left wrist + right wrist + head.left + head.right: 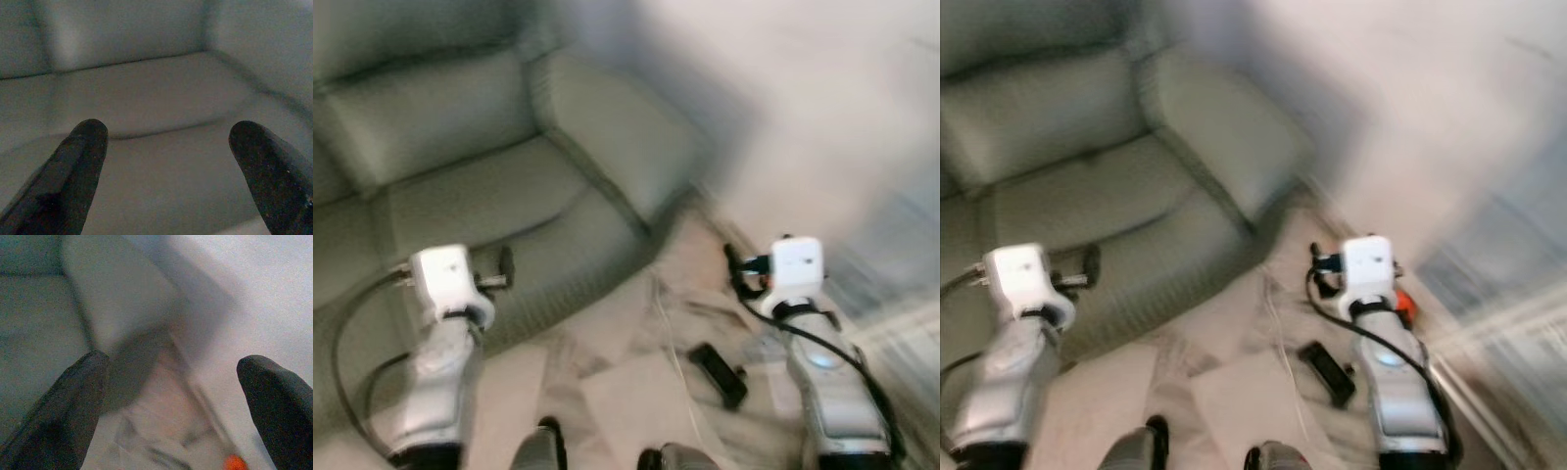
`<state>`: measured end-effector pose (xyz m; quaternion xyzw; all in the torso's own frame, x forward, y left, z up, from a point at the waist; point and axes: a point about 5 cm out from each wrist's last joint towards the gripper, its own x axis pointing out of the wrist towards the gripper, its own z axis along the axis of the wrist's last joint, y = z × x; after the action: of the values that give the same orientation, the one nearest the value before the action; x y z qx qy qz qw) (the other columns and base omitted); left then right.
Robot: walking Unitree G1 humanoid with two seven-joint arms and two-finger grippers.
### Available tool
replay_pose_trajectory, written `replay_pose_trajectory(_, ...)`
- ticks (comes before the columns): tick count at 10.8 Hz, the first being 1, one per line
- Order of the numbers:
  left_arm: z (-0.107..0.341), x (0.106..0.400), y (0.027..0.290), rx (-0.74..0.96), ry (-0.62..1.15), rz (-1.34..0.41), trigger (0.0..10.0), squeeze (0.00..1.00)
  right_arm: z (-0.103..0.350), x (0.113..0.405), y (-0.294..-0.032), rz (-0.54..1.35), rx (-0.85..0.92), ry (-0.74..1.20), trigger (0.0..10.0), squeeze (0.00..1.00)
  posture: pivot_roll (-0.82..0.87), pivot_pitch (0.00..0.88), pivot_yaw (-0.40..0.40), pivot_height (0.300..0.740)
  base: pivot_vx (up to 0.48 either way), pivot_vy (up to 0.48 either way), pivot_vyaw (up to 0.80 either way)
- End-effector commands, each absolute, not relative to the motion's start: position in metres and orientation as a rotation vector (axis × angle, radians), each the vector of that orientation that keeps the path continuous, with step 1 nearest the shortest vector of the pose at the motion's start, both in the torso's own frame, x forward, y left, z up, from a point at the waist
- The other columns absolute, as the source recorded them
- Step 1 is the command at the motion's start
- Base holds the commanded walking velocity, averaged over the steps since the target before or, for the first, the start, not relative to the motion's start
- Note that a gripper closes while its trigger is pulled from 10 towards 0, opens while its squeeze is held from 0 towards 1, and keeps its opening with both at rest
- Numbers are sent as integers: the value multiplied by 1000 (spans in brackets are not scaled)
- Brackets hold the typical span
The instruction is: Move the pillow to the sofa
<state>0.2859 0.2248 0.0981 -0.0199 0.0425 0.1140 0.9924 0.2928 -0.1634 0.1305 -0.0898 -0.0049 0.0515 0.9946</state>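
A blurred indoor scene, seen from above and in front of the robot: a pale marbled floor (pixel 636 392) runs up to a plain light wall (pixel 822 108) on the right. A grey-green sofa (pixel 480 186) takes up the left and top of the view, its long seat cushion running from the left edge toward a padded armrest (pixel 617 137) that slants down toward the floor.

The left gripper (pixel 168 161) is held over the front edge of the sofa seat; its two black fingers (pixel 78 166) are spread wide apart with nothing between them, and the seat and backrest lie beyond them. The right gripper (pixel 176 401) is held over the floor beside the outer side of the armrest, its fingers likewise spread wide and empty.

On the floor near the right arm lie a small dark flat object (pixel 718 372) and a thin pale cable (pixel 671 333); a small orange thing (pixel 1404 305) sits close by, too blurred to identify. No cushion-like shape can be made out on the seat or the floor, so the pillow's place and the way its long axis points cannot be told.
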Motion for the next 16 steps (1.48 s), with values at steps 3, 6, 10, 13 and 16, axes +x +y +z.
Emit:
replay_pose_trajectory(3, 94, 286, 217, -71, 94, 202, 10000, 0, 129, 289, -172, 75, -183, 2, 10000, 0, -97, 244, -78, 740, 0, 0, 800)
replay_pose_trajectory(6, 92, 283, 220, -14, 130, 282, 10000, 0, 129, 288, -171, 74, -184, 6, 10000, 0, -99, 249, -75, 740, 0, 0, 800)
replay_pose_trajectory(10, 93, 283, 217, -44, 104, 217, 10000, 0, 129, 288, -171, 74, -183, 7, 10000, 0, -99, 250, -74, 740, 0, 0, 800)
replay_pose_trajectory(13, 94, 283, 218, -49, 84, 200, 10000, 0, 128, 287, -170, 74, -182, 10, 10000, 0, -96, 252, -70, 740, 0, 0, 800)
replay_pose_trajectory(16, 93, 282, 220, -54, 83, 204, 10000, 0, 128, 289, -169, 78, -182, 5, 10000, 0, -92, 246, -68, 740, 0, 0, 800)
